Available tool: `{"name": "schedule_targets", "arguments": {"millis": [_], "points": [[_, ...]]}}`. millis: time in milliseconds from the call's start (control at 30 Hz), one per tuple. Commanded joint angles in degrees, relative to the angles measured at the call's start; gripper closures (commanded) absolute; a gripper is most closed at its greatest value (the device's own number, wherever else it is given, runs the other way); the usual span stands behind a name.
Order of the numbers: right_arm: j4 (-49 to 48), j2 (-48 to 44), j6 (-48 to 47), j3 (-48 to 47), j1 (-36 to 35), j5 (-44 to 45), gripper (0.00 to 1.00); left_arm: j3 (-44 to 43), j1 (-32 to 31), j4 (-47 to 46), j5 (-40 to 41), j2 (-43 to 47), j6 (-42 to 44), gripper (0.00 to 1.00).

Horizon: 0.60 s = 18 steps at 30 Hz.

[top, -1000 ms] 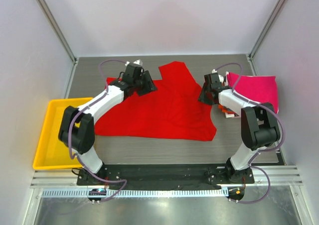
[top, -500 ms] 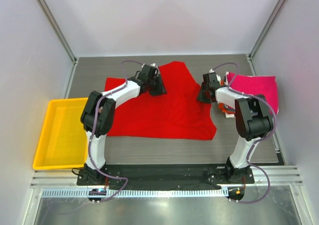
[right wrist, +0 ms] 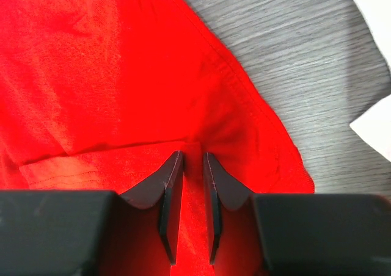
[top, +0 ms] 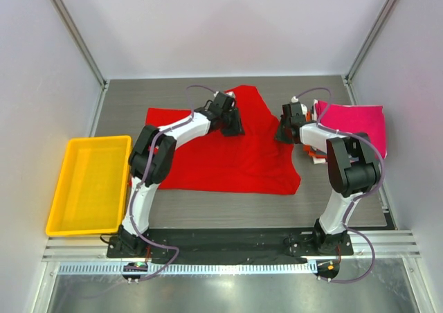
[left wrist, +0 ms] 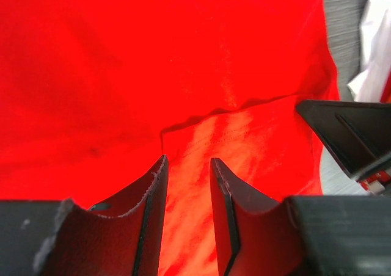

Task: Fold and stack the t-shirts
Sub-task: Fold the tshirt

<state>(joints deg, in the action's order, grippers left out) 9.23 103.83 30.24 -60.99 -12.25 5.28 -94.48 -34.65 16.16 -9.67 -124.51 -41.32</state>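
Lowering the part-open left gripper towards the red t-shirt point(top: 228, 162), spread mid-table, near its far edge — closing the right gripper on its right edge, beside the folded magenta-pink t-shirt point(top: 356, 122) far right.

A robotics lab cell: white panel walls point(top: 228, 22) and aluminium frame posts point(top: 73, 32) enclose the grey desk point(top: 208, 202), with robot arms point(top: 142, 188) bolted to a black base plate point(top: 228, 242) at its near edge.
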Motion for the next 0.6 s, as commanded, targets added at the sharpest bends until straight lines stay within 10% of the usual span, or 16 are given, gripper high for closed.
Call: {"name": "schedule_targets", "arguments": {"millis": [0,567], "points": [[-2.38,-3.02,-0.36,0.08,0.12,-0.26,0.75,-3.96,-0.5,3.78,2.54,-1.7,0.37,0.66],[-3.43,-4.86,-0.36,1.05,0.21,-1.32,0.75,-8.09,-2.0,8.01,3.43,-5.22,-0.25,0.71]]}}
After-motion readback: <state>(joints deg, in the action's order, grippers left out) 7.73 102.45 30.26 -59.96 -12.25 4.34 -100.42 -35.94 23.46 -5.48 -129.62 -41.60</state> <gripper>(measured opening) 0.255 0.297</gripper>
